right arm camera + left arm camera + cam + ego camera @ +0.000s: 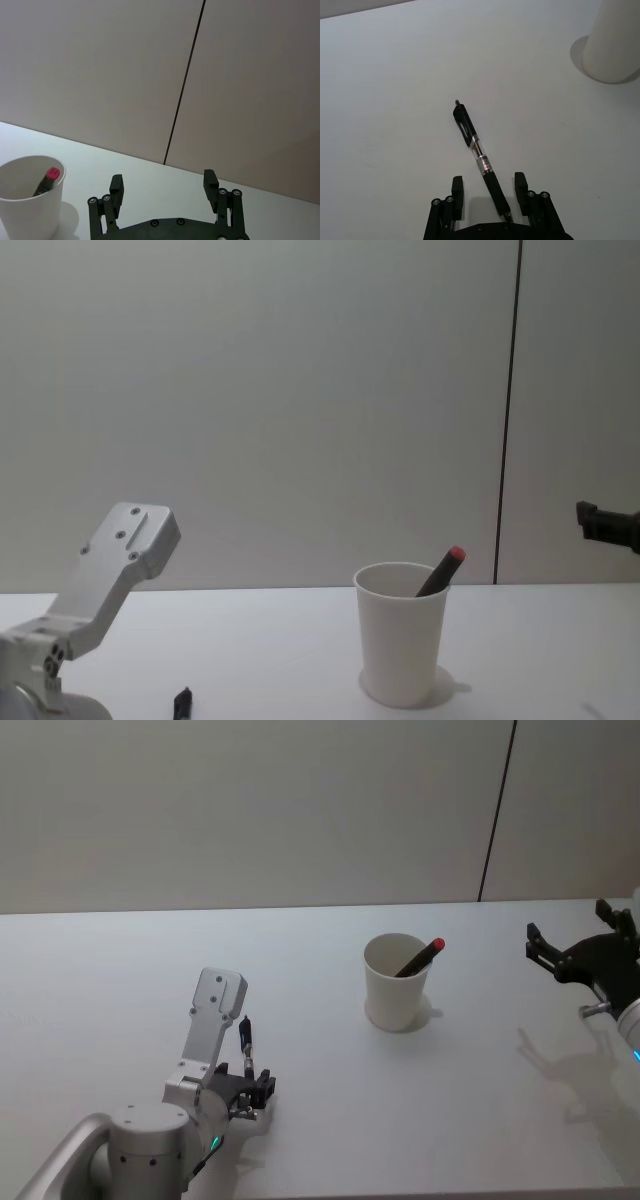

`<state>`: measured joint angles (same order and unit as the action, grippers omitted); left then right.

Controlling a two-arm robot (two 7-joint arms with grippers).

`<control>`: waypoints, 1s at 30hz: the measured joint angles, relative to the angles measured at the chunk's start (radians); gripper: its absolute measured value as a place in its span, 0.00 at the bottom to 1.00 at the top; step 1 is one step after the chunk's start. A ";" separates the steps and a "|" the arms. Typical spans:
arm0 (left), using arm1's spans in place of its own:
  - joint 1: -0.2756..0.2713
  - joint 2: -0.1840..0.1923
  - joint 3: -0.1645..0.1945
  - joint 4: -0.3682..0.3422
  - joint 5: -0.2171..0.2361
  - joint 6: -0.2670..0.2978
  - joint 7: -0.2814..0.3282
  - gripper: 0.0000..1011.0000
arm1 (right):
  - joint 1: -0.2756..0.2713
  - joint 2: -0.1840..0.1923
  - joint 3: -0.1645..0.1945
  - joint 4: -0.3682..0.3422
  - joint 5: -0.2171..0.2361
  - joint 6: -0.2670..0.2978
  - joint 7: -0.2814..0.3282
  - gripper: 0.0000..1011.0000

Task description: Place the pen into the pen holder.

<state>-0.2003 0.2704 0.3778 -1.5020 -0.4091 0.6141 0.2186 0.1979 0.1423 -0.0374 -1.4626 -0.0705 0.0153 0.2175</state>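
pen point(475, 145), black with a clear middle band, lies flat on the white table point(120, 980), its writing end running in between the 2 fingers of the left gripper point(488, 184). that claw is spread wide and has hold of nothing: a gap shows on each side of the barrel, so neither pad touches it. it sits low over the table at the robot's near left, lined up so that closing would pinch the lower barrel. my read is that the grasp is the step in hand, with lift and carry to come. the pen lies at a slant across the gap, so a squeeze may roll or twist it. outward to the right, well apart, the pen holder point(397, 992) stands upright with a red-capped marker point(422, 956) leaning on its rim, leaving room beside it. the right gripper point(570, 928) hovers idle at the far right, fingers parted and empty.
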 joint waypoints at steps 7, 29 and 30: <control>-0.001 -0.008 -0.003 0.015 -0.006 -0.006 -0.002 0.44 | 0.000 0.000 0.000 0.000 0.000 0.000 0.000 0.99; -0.001 -0.025 -0.010 0.041 -0.014 -0.003 -0.005 0.11 | 0.000 0.000 0.000 0.000 0.000 0.000 0.000 0.99; -0.001 -0.025 -0.011 0.041 -0.014 -0.004 -0.005 0.11 | 0.000 0.000 0.000 0.000 0.000 0.000 0.000 0.99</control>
<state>-0.2011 0.2449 0.3672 -1.4609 -0.4226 0.6104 0.2135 0.1978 0.1423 -0.0374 -1.4626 -0.0705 0.0153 0.2175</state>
